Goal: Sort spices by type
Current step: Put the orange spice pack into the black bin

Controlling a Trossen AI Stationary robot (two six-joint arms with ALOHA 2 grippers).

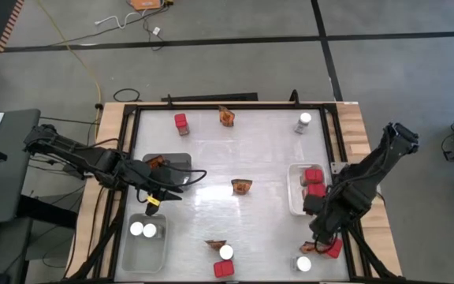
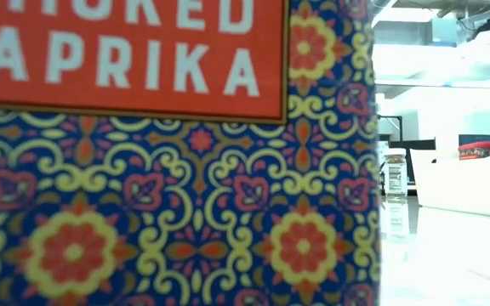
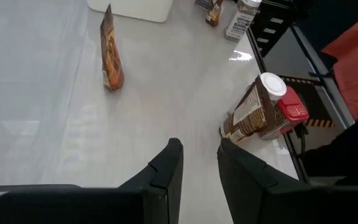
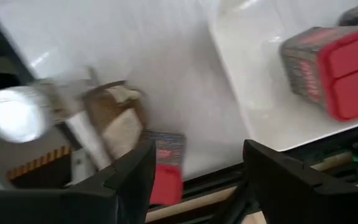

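Left gripper (image 1: 158, 195) is hovering beside the grey tray (image 1: 181, 160) that is holding one packet (image 1: 154, 163); its fingers (image 3: 166, 168) are standing narrowly apart with nothing between them. Below it, the clear bin (image 1: 144, 251) is holding two jars (image 1: 143, 229). Centre packet (image 1: 242, 187) is standing on edge, well apart from both arms, somewhat nearer the left one. Front cluster of packet, jar and red box (image 1: 224, 269) is lying between the arms. White tray (image 1: 295, 189) is carrying red boxes (image 1: 314, 177). Right gripper (image 1: 319, 246) is hanging with fingers (image 4: 126, 180) wide and empty, just above a red box (image 1: 333, 249) at the table's front right corner; a jar (image 1: 303, 263) is sitting just beside it. That box is lying off to one side, partly hidden behind the left finger, so the right arm is the nearer one
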